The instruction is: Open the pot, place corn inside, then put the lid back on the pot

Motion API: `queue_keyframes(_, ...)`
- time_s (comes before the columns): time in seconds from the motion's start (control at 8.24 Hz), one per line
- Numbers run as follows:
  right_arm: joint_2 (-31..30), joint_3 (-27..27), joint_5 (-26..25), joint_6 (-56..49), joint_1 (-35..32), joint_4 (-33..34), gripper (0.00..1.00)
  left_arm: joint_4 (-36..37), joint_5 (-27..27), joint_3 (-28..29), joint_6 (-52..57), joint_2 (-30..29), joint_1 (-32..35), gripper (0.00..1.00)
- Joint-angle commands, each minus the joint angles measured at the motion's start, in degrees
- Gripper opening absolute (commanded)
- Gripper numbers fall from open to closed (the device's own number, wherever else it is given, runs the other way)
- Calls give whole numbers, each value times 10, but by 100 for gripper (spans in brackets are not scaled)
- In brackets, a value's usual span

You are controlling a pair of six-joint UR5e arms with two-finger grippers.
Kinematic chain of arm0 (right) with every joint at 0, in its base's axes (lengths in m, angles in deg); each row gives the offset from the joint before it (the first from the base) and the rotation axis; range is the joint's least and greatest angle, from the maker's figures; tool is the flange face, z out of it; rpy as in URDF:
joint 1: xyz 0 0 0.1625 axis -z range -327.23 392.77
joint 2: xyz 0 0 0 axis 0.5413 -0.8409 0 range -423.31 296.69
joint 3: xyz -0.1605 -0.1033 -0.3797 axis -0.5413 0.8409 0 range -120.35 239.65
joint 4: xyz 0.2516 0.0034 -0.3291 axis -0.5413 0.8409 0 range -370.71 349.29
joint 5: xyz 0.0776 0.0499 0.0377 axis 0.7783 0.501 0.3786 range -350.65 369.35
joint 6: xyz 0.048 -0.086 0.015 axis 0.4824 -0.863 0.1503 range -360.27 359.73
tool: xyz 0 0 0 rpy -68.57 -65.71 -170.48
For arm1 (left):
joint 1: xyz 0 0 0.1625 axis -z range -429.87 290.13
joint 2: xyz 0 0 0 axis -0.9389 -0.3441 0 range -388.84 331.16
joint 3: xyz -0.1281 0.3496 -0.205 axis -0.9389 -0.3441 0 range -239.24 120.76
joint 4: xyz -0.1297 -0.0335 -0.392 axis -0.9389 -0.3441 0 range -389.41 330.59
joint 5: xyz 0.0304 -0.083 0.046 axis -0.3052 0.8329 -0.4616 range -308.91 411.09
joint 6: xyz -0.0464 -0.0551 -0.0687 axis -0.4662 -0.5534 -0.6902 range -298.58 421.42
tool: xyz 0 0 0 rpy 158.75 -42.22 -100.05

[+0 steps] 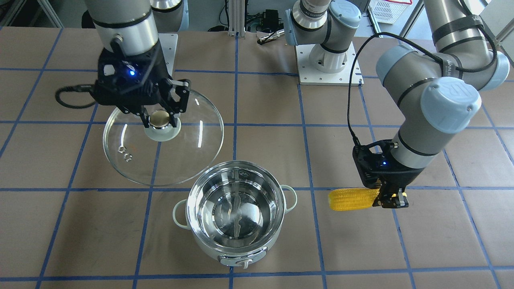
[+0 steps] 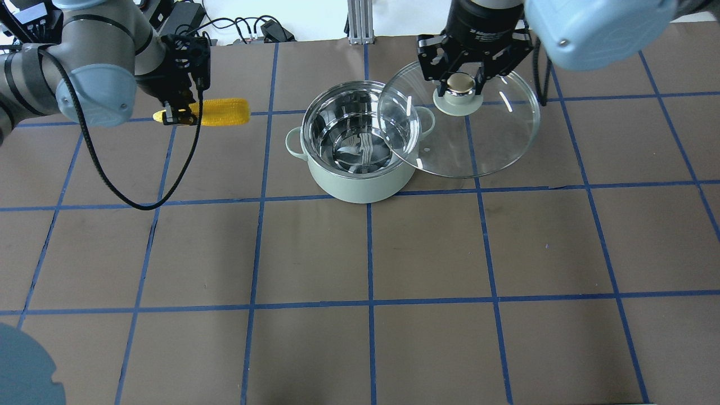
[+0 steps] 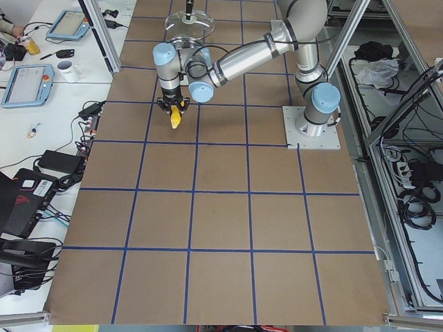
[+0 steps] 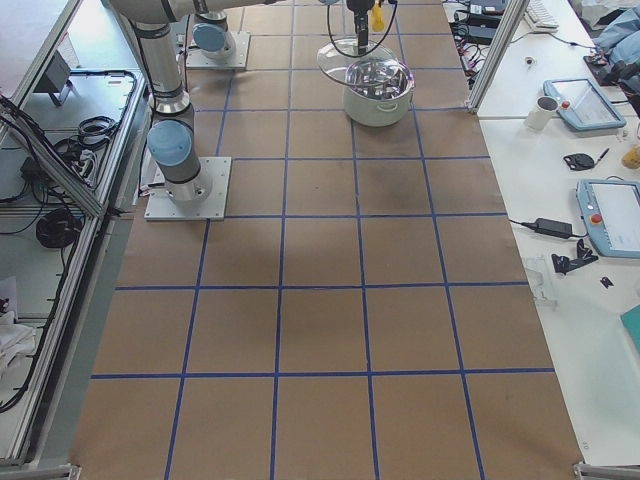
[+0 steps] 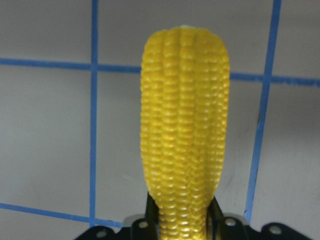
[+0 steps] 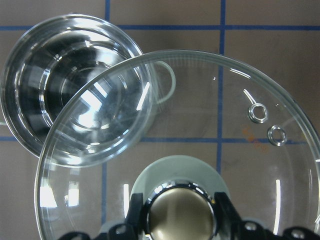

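Brown paper gridded with blue tape covers the table (image 1: 265, 160). Front view: the right gripper (image 1: 160, 120) is clamped on the lid (image 1: 180, 156) by its gold knob (image 1: 160, 117), on the robot's right of the open pot (image 1: 235, 212). The left gripper (image 1: 391, 199) pinches the corn (image 1: 351, 199) by one end, well apart from the pot. Overhead view: the lid's edge overlaps the pot's rim. Right wrist view: fingers (image 6: 134, 215) flank the knob. A stamp (image 1: 243, 173) inside the pot is too small to read.

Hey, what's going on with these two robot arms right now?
The right gripper holds the lid by its knob, off to one side of the pot, which stands open and empty. The left gripper grips the corn by one end, on the pot's other side. The corn is not yet inside.
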Motion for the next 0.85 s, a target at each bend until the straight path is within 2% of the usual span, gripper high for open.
queue_keyframes(0.0, -59, -23, -1, -71, 38, -80, 31, 37, 18, 1, -134, 17, 85, 0)
queue_keyframes(0.36, -65, -42, -1, -102, 45, -73, 31, 89, 17, 1, -275, 7, 172, 0)
queue_keyframes(0.73, -65, -43, -1, -112, 52, -73, 31, 132, 18, 4, -310, -4, 222, 0)
